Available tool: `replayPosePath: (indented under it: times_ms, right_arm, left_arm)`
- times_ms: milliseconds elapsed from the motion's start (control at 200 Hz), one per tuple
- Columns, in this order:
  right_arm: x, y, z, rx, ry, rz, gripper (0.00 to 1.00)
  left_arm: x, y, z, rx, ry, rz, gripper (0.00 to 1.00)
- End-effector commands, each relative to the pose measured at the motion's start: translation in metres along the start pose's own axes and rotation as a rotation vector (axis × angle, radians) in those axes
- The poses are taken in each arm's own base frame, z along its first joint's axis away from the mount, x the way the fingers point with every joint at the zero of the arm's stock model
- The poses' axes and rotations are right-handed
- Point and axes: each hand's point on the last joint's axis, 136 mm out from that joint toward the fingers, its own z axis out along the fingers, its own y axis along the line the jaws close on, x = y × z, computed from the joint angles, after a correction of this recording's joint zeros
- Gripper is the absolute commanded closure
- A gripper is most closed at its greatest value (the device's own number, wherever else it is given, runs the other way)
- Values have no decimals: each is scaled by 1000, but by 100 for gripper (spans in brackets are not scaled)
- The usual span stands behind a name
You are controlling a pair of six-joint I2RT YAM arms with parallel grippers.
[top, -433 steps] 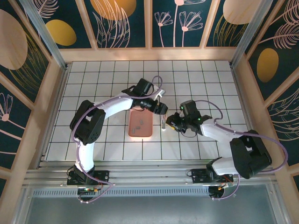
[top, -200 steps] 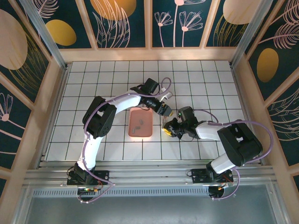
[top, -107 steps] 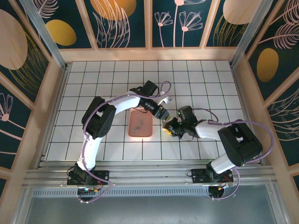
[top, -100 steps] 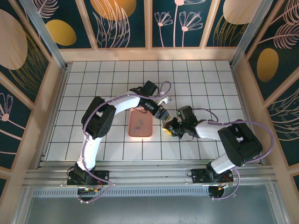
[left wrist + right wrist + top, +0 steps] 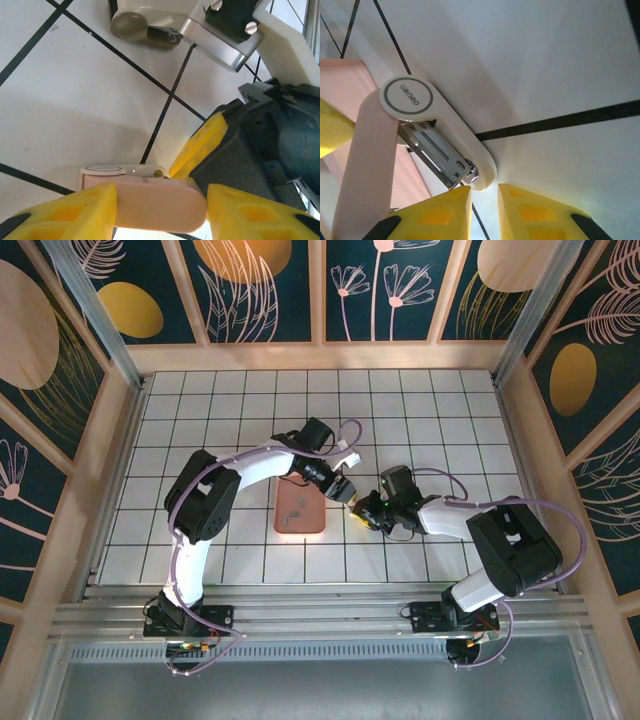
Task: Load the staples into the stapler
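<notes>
Pink plastic sits clamped in my left tool (image 5: 160, 205): its yellow fingers (image 5: 65, 217) press on both sides of the raised pink lid (image 5: 365, 165) of the small pink-and-white plastic stapler (image 5: 451, 134). That holds the stapler open a little toward the near edge from the middle of the white tiled surface (image 5: 440, 420). My right tool (image 5: 484, 210) is drawn almost shut at the free tip of the white base, and I cannot tell whether it is pinching that tip or only resting against it. The bare silver metal magazine (image 5: 437, 150) runs lengthwise from the hinge straight toward my right fingertips. The tiny grey staple strips (image 5: 296, 510) lie in the shallow pink rectangular tray (image 5: 300, 531) just beside the stapler, on the side toward the left edge. My left arm is the nearer one, yet it is the busy one, so I judge a strip must come from that side and be laid along the magazine's length
</notes>
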Motion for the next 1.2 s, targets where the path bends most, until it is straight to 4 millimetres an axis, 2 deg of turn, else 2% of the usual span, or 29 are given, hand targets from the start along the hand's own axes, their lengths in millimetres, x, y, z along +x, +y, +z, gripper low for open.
replayPosePath:
  times_ms: [0,285,440,541,766,866,981,1196]
  right_arm:
    - [-14,8,-3,8,-61,-47,79]
    - [-16,0,0,38,-69,-54,82]
    - [-14,-4,1,55,-60,-53,82]
    - [-11,-6,-6,67,-63,-45,76]
    - [1,-13,-38,107,-81,-31,72]
    - [3,-4,-54,84,-101,-28,69]
    - [2,17,-66,7,-119,-21,63]
    - [-4,46,-63,-70,-101,-20,54]
  left_arm:
    - [10,-5,0,-13,21,27,49]
    - [24,-10,4,5,22,27,49]
    - [15,-14,-3,-6,-30,15,48]
    - [11,-9,-4,-42,-41,2,44]
    - [-9,-4,-15,-112,-91,-7,42]
    - [-19,-3,-20,-139,-122,-11,41]
    - [-32,1,-31,-160,-179,-61,39]
    - [-62,10,-85,-192,-383,-169,34]
